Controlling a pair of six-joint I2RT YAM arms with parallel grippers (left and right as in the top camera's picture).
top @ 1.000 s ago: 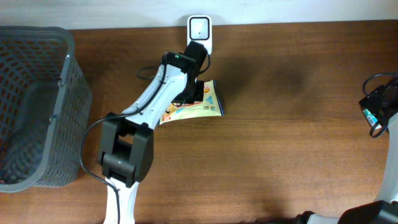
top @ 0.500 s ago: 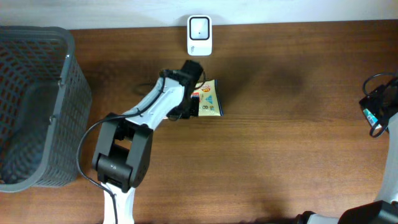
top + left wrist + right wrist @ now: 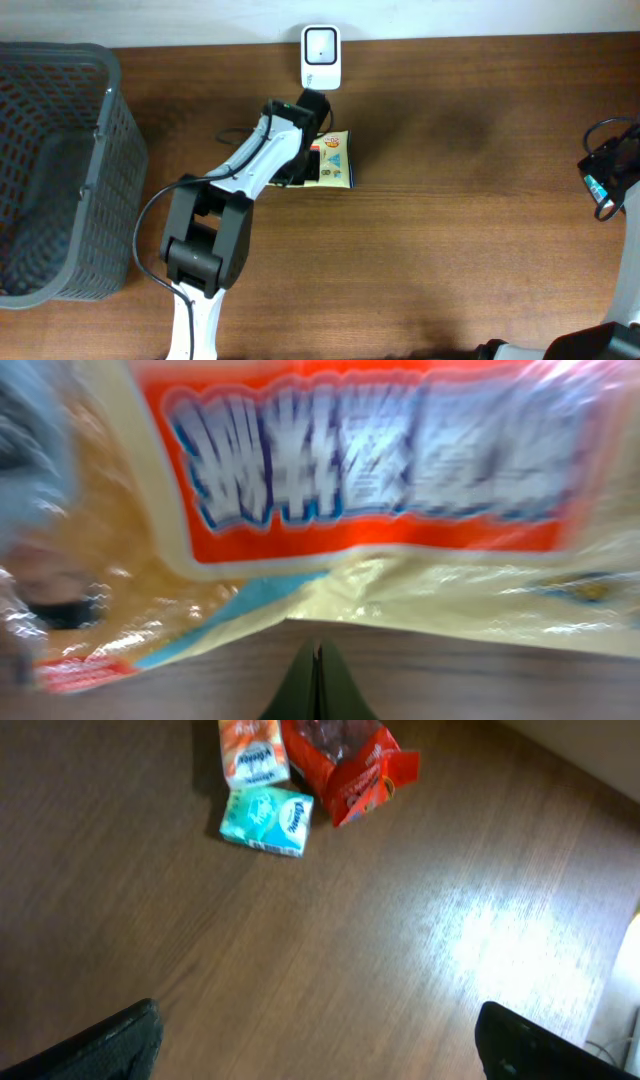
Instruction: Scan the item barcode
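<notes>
Overhead, the left gripper (image 3: 308, 163) has its fingers pressed together right at the edge of the snack packet (image 3: 337, 160), though they do not pinch it, the white scanner (image 3: 320, 57) stands beyond its tips, and the right gripper (image 3: 318, 1020) gapes wide, holding nothing.

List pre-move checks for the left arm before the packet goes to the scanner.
1. Left gripper shut: ok, tips meet.
2. Grip on packet: not ok. The left wrist view shows a strip of table between the shut tips and the packet edge.
3. Barcode located: cannot tell. Only printed front art shows, blurred.
4. Packet at scanner: not ok, it sits apart from it.
5. Right gripper out of the way: ok, open at the far right edge.
</notes>
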